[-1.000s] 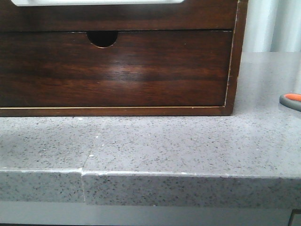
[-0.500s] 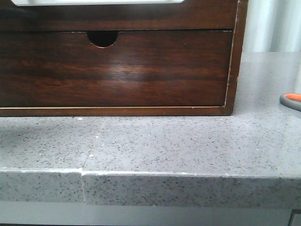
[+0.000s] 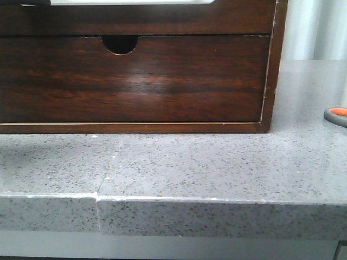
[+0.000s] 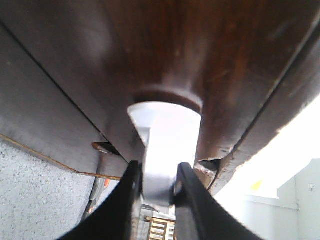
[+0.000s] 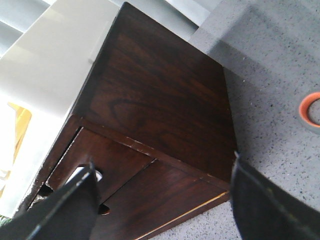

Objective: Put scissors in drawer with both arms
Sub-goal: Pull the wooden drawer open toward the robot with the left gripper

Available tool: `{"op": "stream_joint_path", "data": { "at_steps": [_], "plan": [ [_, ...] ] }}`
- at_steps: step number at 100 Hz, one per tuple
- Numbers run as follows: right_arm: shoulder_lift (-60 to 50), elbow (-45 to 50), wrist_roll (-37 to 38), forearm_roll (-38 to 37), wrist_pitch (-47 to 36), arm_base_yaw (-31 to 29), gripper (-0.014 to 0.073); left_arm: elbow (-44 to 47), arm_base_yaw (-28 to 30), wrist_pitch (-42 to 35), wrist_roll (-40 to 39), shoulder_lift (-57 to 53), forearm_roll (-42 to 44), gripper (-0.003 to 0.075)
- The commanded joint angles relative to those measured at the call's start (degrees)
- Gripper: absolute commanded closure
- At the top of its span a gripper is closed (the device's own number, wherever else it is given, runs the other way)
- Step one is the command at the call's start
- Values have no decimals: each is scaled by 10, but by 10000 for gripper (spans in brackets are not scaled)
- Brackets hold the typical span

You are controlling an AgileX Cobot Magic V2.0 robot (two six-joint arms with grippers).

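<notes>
Scissors (image 3: 337,115) unmoved; drawer (image 3: 135,16) still shut

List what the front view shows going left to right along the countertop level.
Lower drawer front with the half-round notch → right side wall of the wooden cabinet → bare grey speckled countertop → scissors, only a grey-and-orange handle loop at the frame edge.
</notes>
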Motion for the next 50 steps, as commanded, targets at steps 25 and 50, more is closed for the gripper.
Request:
{"op": "stream_joint_path", "data": {
  "at_steps": [25, 50],
  "plan": [
    [7, -14, -5, 15, -27, -3, 106, 15, -37, -25, 24, -70, -15, 740],
    [7, -14, -5, 15, -27, -3, 106, 56, -75, -52, 8, -145, -16, 740]
  ]
}}
